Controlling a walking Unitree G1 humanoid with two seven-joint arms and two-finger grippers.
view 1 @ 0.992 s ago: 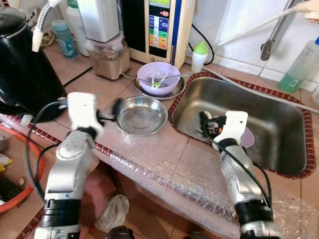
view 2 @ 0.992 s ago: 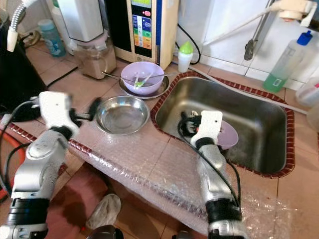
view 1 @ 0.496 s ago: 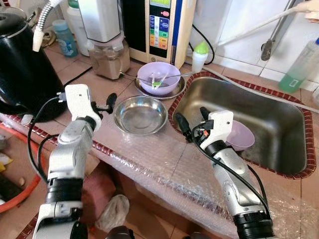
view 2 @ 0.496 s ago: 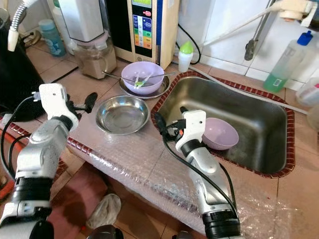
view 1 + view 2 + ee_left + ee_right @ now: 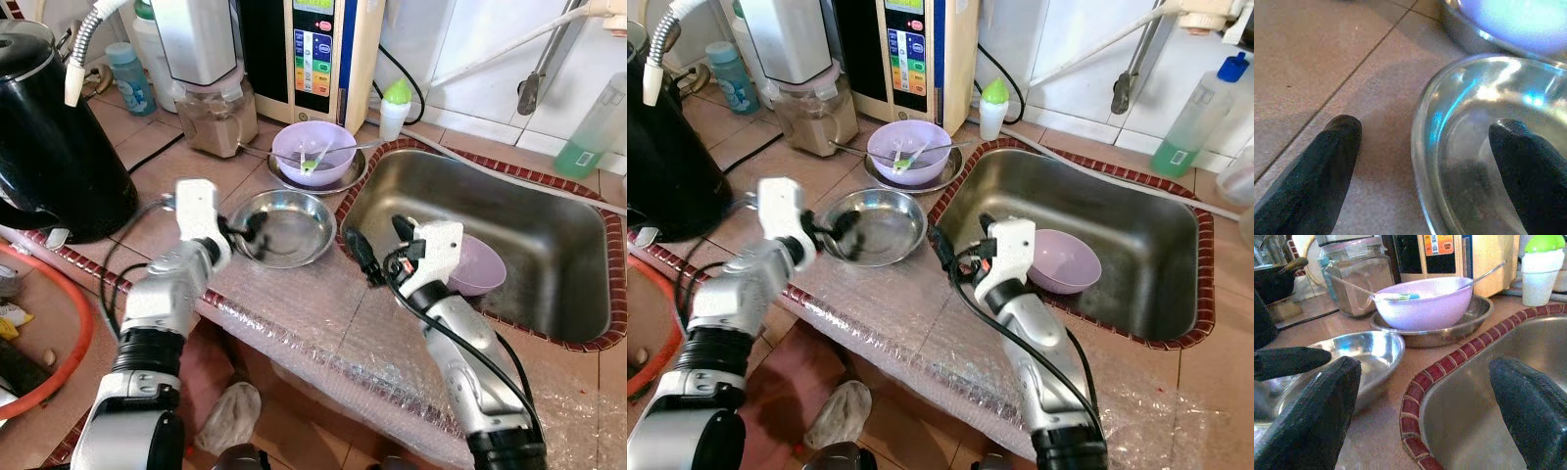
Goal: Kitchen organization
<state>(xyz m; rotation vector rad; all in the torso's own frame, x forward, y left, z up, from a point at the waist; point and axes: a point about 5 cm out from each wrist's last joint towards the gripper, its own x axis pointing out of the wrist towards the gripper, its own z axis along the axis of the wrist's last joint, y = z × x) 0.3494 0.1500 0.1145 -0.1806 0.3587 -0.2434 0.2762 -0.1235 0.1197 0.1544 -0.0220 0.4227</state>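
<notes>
An empty steel bowl (image 5: 286,227) sits on the tiled counter left of the sink (image 5: 549,294). My left gripper (image 5: 247,231) is open at the bowl's left rim (image 5: 1422,147), one finger (image 5: 1332,161) outside on the tile and the other (image 5: 1528,166) inside the bowl. My right gripper (image 5: 377,245) is open above the sink's left edge, nothing between its fingers (image 5: 1317,411). A purple bowl (image 5: 477,269) lies in the sink just right of it. Behind, another purple bowl (image 5: 313,150) holding spoons rests on a steel plate (image 5: 1454,328).
A black kettle (image 5: 49,127) stands at far left. A blender jar (image 5: 216,113), a microwave oven (image 5: 313,49) and a green-capped bottle (image 5: 394,106) line the back. A soap bottle (image 5: 593,132) stands behind the sink. Bubble wrap (image 5: 323,338) covers the counter's front edge.
My left gripper has swung right from beside the kettle to the steel bowl's rim, one finger now inside. My right gripper left the purple bowl in the sink and moved to the sink's left edge.
</notes>
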